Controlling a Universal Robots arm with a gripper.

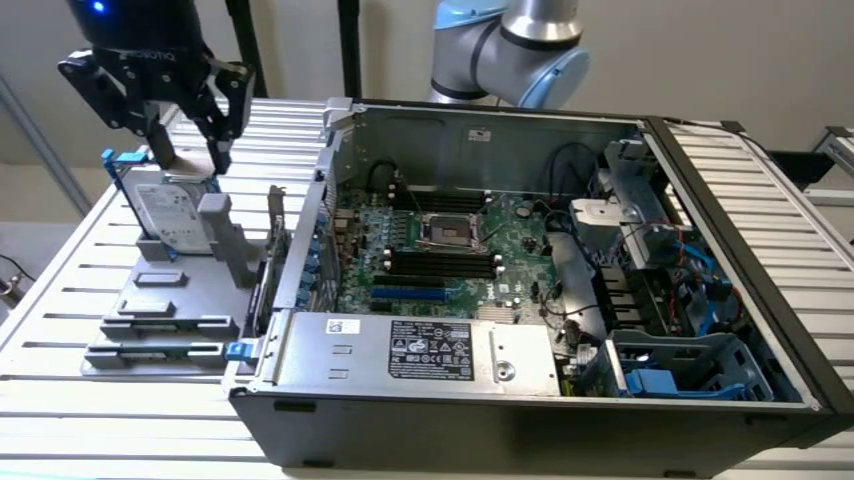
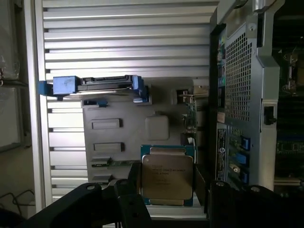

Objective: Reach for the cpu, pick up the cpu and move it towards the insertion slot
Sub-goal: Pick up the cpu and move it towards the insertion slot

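Observation:
The cpu (image 2: pixel 167 176) is a small square chip with a silver-grey metal top on a green-edged board. It sits between the two dark fingers (image 2: pixel 127 190) of my gripper (image 2: pixel 167 202), which is shut on its sides. In the exterior view my gripper (image 1: pixel 191 155) hangs at the far left, above the grey fixture (image 1: pixel 167 300), with the cpu (image 1: pixel 184 152) held clear of it. The insertion slot is the dark-framed socket (image 1: pixel 447 232) on the green motherboard inside the open case, well toward the exterior view's right of my gripper.
A silver hard drive (image 1: pixel 174 215) in a blue-tabbed caddy (image 2: pixel 102 88) stands upright in the grey fixture just below the gripper. The open computer case (image 1: pixel 534 112) has tall metal walls, a power supply (image 1: pixel 427 350) at the front and cables and blue brackets inside. A slatted metal table (image 1: pixel 80 260) lies beneath everything.

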